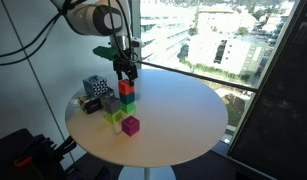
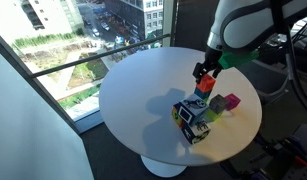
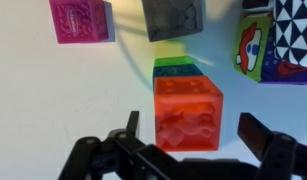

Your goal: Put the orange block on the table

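Note:
The orange block [image 3: 188,112] sits on top of a small stack of cubes, over a green and blue one [image 3: 178,70]. It shows in both exterior views [image 1: 126,88] [image 2: 204,87]. My gripper [image 3: 192,130] is open and straddles the orange block, with a gap between the block and each finger. In both exterior views the gripper [image 1: 124,70] [image 2: 202,72] hangs straight over the stack. The stack stands on the round white table [image 1: 183,110] [image 2: 143,90].
A magenta cube [image 1: 130,125] [image 2: 232,101] [image 3: 81,20], a grey cube [image 1: 111,103] [image 3: 173,18] and a yellow-green cube [image 1: 116,118] lie beside the stack. Patterned black-and-white cubes [image 1: 91,90] [image 2: 193,126] [image 3: 283,35] stand close by. Windows lie behind the table.

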Available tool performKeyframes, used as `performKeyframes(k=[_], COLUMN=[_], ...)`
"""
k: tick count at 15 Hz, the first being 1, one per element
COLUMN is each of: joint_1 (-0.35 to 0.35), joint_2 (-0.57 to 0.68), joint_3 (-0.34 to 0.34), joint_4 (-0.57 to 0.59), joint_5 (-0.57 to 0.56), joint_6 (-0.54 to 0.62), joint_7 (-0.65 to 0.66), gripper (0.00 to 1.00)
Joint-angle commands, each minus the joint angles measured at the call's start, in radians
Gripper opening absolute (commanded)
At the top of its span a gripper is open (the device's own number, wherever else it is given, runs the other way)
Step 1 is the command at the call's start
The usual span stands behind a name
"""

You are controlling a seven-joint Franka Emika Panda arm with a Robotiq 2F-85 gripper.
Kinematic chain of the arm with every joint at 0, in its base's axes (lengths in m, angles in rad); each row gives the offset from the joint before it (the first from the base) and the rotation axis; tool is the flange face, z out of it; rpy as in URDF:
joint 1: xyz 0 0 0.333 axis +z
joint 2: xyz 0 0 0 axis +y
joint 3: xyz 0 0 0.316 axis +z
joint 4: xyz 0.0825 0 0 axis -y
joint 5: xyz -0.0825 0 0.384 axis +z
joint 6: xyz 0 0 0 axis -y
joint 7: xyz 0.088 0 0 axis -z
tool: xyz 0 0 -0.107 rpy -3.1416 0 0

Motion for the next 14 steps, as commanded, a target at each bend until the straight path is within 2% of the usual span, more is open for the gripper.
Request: performKeyframes(k=[1,2,7,10,14], joint_1=[0.006,0.006,0.008,0.006,0.0], joint_2=[0.007,0.009,0.004,-0.01,-0.031], joint_3=[-0.008,-0.008,-0.012,-0.019,-0.037], joint_4=[-0.002,-0.002,0.007,0.013,0.029], joint_5=[-0.022,-0.023,-0.025,-0.03,-0.048], joint_6=[0.019,0.021,-0.004,-0.026,-0.063], joint_7=[0.006,0.006,0.02,0.03,0.034], gripper=[0.9,0.74,0.34,0.29,0.29])
